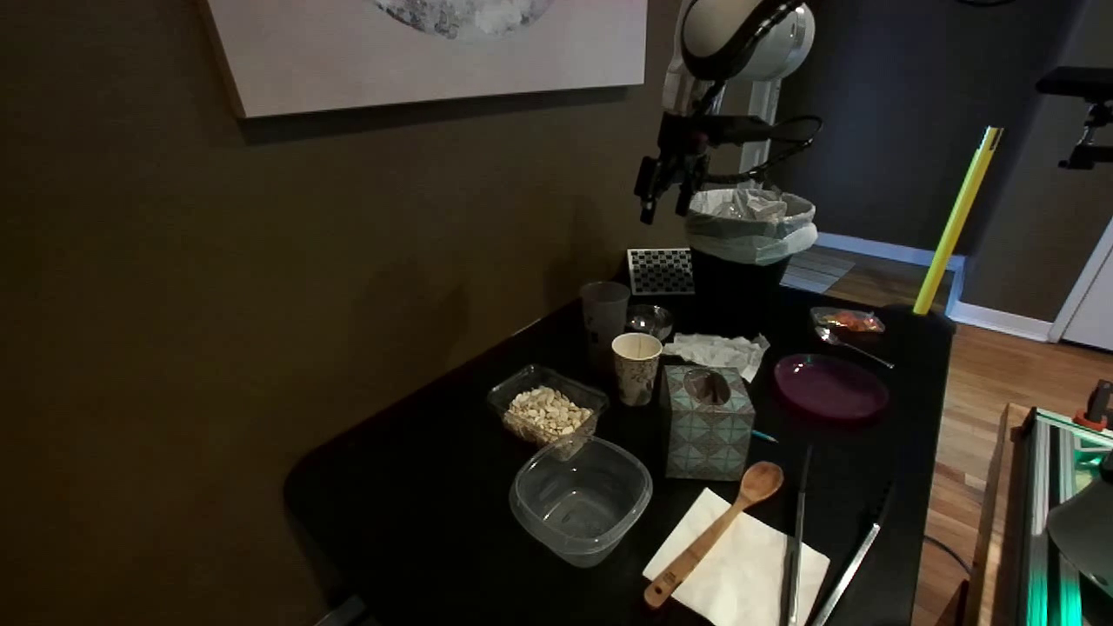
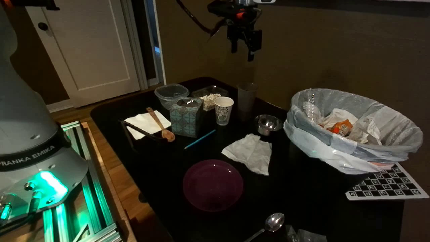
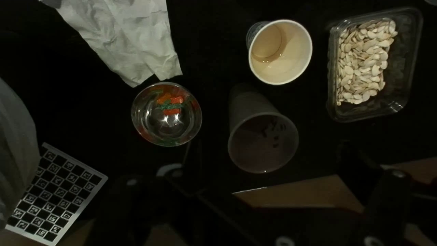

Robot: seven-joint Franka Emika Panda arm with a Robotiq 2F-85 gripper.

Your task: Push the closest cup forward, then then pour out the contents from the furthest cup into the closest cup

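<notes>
A white patterned paper cup (image 1: pixel 636 374) stands upright on the black table; it also shows in an exterior view (image 2: pixel 223 112). In the wrist view the paper cup (image 3: pixel 281 51) has a shiny liquid-like surface inside. A taller translucent plastic cup (image 1: pixel 603 317) stands upright beside it, nearer the wall, also seen in an exterior view (image 2: pixel 247 101). In the wrist view this plastic cup (image 3: pixel 263 143) has dark marks, and its contents are too dark to tell. My gripper (image 1: pixel 666 209) is open and empty, high above the table and the cups; it also shows in an exterior view (image 2: pixel 242 54).
A metal bowl (image 2: pixel 267 125) stands beside the plastic cup. A seed container (image 3: pixel 368 61), a clear tub (image 1: pixel 581 500) and a tissue box (image 1: pixel 709 426) stand around the cups. A lined bin (image 2: pixel 352 134), a crumpled napkin (image 2: pixel 250 153) and a purple plate (image 2: pixel 213 185) are also there.
</notes>
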